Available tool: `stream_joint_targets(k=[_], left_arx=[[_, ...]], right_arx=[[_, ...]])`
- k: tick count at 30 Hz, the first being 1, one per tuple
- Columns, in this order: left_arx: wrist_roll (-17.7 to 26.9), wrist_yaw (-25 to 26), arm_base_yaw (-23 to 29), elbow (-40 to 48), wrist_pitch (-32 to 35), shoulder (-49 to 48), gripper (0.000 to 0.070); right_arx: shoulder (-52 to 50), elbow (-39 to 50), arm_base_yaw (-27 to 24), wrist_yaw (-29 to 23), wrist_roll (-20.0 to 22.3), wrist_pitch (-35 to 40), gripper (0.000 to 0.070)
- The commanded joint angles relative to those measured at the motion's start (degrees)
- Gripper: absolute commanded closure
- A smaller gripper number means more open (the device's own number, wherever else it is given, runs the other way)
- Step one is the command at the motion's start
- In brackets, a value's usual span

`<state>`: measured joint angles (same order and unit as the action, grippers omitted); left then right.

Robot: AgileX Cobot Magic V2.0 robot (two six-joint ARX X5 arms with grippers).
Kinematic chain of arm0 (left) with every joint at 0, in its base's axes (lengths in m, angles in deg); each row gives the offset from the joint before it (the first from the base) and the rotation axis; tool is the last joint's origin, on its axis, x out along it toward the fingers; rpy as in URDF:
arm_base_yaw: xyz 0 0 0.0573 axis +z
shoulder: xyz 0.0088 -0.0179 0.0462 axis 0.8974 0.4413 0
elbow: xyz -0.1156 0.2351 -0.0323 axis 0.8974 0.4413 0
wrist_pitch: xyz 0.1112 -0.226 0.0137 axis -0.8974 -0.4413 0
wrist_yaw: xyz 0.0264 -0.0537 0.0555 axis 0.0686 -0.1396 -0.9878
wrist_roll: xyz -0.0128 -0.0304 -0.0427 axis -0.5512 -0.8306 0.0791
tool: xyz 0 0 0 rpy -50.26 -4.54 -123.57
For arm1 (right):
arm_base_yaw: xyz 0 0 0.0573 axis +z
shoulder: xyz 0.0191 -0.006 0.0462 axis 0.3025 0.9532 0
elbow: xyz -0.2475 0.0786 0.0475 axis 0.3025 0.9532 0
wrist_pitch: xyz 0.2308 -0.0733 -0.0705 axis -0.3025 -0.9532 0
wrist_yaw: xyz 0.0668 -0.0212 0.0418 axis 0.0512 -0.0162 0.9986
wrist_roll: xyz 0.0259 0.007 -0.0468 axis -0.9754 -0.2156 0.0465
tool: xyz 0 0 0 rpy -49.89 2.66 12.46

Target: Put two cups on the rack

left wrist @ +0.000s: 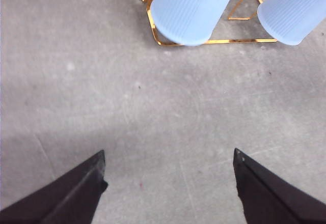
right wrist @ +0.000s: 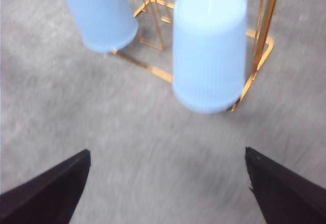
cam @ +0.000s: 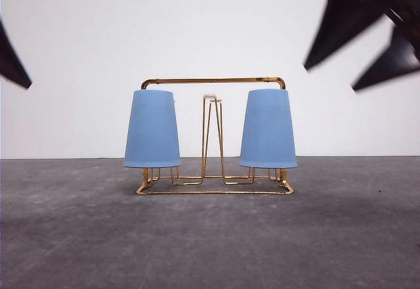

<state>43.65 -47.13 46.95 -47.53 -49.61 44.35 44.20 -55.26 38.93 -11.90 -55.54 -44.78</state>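
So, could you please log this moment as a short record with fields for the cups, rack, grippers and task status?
left cup: upside down over the rack's left pegs
right cup: upside down over the right pegs
rack: upright on the grey table; middle pegs bare
left gripper: open, holding nothing, away from the rack
right gripper: open, holding nothing
task status: both cups appear placed

Grey matte table (cam: 79, 236); gold wire rack (cam: 214, 189) stands directly on it.
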Motion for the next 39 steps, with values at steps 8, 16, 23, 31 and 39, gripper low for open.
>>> stream_joint_targets(k=[8,16,23,31,39], left_arx=[[-3.08,0.68,-0.04,5.18,1.75,-7.57,0.0235],[-2.68,1.69,-0.07,5.16,3.98,-8.62,0.0693],[-2.82,1.63,-0.07,5.16,5.9,-8.7,0.07],[-2.82,1.64,-0.07,5.16,5.87,-8.7,0.07],[3.26,1.13,0.86,7.73,7.41,-17.47,0.07]], right_arx=[[-4.86,10.66,0.31,-1.19,-5.56,6.71,0.0098],[-4.88,10.66,0.29,-1.42,-5.71,7.38,0.0672],[-4.88,10.66,0.28,-1.66,-5.7,9.1,0.0667],[-4.88,10.66,0.28,-1.65,-5.7,10.82,0.0667],[-4.88,10.66,0.28,-1.66,-5.7,13.63,0.0667]])
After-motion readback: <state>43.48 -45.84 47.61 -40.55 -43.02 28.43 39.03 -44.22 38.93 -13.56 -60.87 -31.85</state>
